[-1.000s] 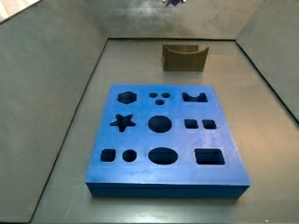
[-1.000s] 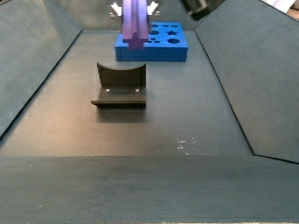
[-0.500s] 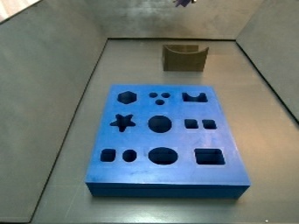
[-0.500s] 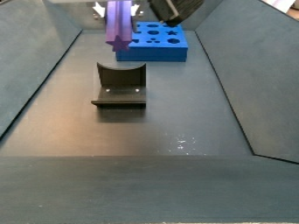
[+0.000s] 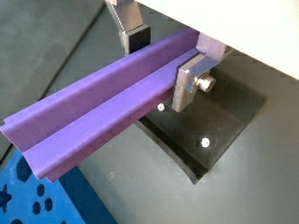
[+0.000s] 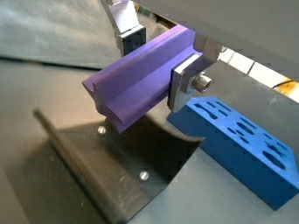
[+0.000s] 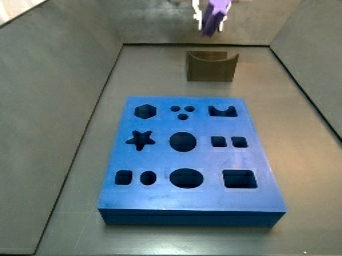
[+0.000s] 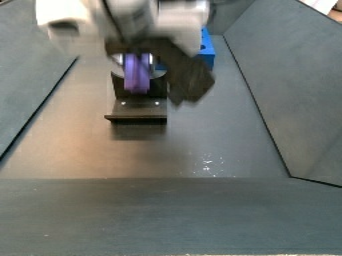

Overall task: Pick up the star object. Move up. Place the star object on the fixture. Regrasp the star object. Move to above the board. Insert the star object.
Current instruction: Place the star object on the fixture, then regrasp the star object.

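My gripper (image 5: 162,59) is shut on the star object (image 5: 100,105), a long light-purple peg lying crosswise between the silver fingers (image 5: 191,81). Both wrist views show it held this way (image 6: 135,83). The peg hangs just above the fixture (image 8: 136,108), an olive-brown block with a U-notch (image 7: 210,65); I cannot tell whether they touch. In a side view the peg (image 8: 138,70) shows below the blurred gripper (image 8: 134,40); in a side view it sits at the upper edge (image 7: 214,12). The board (image 7: 187,155) lies apart, its star hole (image 7: 140,140) open.
Grey walls enclose the dark floor on all sides. The fixture's dark base plate (image 6: 117,175) shows under the peg. The blue board also shows in a wrist view (image 6: 239,149) and as a sliver behind the gripper (image 8: 207,45).
The gripper has come down with the peg from high over the far end to right over the fixture. The board and fixture have not moved.
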